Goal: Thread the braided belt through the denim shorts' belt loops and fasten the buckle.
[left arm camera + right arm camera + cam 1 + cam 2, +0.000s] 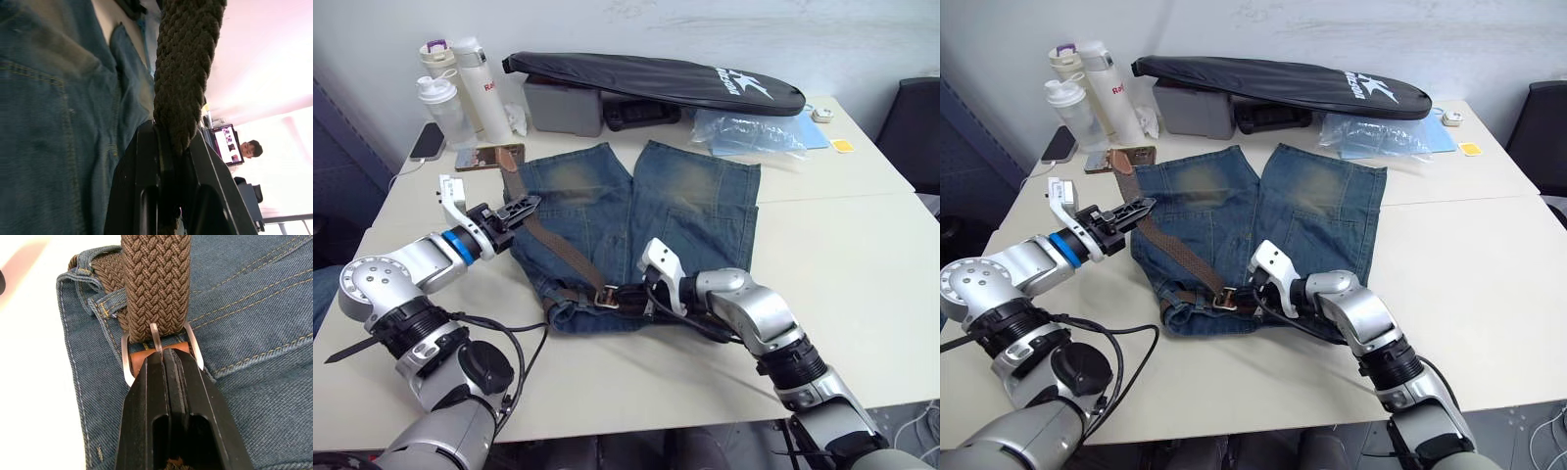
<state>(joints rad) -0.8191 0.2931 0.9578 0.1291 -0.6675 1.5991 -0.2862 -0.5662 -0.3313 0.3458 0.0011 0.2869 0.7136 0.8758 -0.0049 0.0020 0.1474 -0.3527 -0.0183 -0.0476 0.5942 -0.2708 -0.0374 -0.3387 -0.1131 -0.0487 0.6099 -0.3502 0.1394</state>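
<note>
Seemingly one buckle (161,350) pinched in right claw (164,357); left claw (521,209) grips one braided belt (553,245).

We see a rough woven belt (155,284), a shiny metal buckle (128,363), soft faded blue jean shorts (690,211) and a smooth pale table (847,284)

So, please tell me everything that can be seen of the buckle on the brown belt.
The buckle is a small silver-coloured metal frame with a thin prong across its middle, fixed by a tan leather piece to the end of the braided belt. It lies at the waistband of the denim shorts. The belt's woven strap passes through the frame. The right claw, shut, touches the buckle at the prong. The left claw holds the strap further along.
</note>
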